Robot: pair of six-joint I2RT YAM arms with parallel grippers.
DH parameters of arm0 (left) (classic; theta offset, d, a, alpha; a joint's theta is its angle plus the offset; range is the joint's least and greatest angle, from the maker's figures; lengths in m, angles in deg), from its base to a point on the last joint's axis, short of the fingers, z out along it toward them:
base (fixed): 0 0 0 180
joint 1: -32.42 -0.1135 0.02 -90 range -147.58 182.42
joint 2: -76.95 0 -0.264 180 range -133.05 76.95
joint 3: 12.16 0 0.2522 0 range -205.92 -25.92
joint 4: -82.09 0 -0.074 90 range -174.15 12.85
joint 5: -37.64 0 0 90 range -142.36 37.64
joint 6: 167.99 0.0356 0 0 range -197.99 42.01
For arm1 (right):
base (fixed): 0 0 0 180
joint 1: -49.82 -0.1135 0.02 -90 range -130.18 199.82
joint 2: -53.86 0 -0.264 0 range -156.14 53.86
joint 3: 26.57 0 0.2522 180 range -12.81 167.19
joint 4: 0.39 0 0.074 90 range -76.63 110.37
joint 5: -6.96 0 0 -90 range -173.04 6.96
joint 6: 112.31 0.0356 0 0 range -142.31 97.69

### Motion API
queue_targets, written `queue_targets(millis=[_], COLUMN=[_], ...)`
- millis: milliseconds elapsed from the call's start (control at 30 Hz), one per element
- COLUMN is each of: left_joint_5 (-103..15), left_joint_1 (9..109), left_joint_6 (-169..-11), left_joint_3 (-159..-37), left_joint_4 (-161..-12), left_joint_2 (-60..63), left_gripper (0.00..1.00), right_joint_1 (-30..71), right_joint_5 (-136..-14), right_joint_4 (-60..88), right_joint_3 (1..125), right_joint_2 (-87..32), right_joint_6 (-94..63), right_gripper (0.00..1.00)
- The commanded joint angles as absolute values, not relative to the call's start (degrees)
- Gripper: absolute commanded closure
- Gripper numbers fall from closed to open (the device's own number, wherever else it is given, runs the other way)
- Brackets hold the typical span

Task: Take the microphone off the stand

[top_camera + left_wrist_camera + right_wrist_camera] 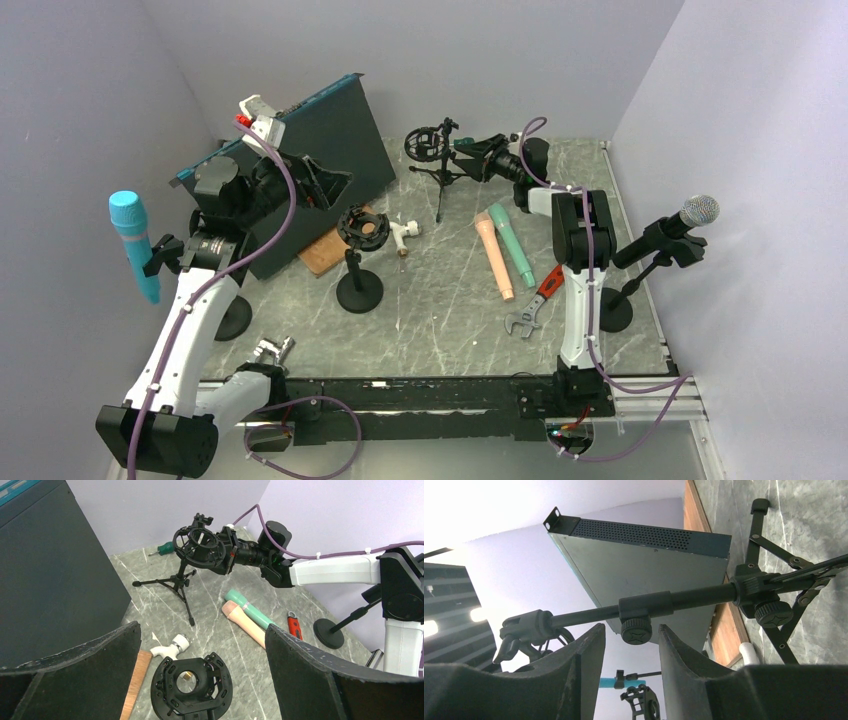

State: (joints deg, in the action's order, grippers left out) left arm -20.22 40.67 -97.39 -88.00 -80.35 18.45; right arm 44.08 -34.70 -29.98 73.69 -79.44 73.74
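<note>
A blue microphone point(133, 245) is clipped in a stand at the far left, and a grey one with a silver mesh head point(690, 215) sits in a stand point(640, 270) at the far right. My right gripper point(478, 155) reaches to the small tripod stand point(440, 178) at the back, whose shock mount point(197, 545) is empty. In the right wrist view its jaws point(631, 626) stand either side of the pole's clamp knob point(636, 630), a small gap on each side. My left gripper point(201, 627) is wide open above another empty shock mount point(192, 685) on a round base.
A pink microphone point(495, 255) and a green one point(512, 245) lie loose mid-table, with a red-handled wrench point(535, 300) beside them. A dark rack box point(320, 140) leans at the back left, over a wooden board point(325, 250). A white pipe fitting point(403, 232) lies by the board.
</note>
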Motion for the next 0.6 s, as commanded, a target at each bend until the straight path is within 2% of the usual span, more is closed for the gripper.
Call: queue_targets(millis=[0, 333, 567], left_joint_5=[-19.19, -19.03, -19.16], left_joint_1=[40.77, 40.77, 40.77], left_joint_6=[-98.04, -98.23, -98.12], left_joint_3=[-88.33, -88.27, -88.3], left_joint_4=[-82.92, -83.01, -82.99], left_joint_2=[18.5, 18.29, 18.46], left_gripper=[0.03, 0.03, 0.03], right_joint_1=[43.51, 42.95, 42.98], right_joint_5=[-34.44, -35.04, -35.39], right_joint_4=[-33.64, -33.39, -31.67], right_joint_3=[76.06, 76.84, 77.3], right_joint_2=[-80.05, -81.29, -81.71], right_joint_6=[75.17, 74.78, 73.22], right_gripper=[0.55, 0.62, 0.74])
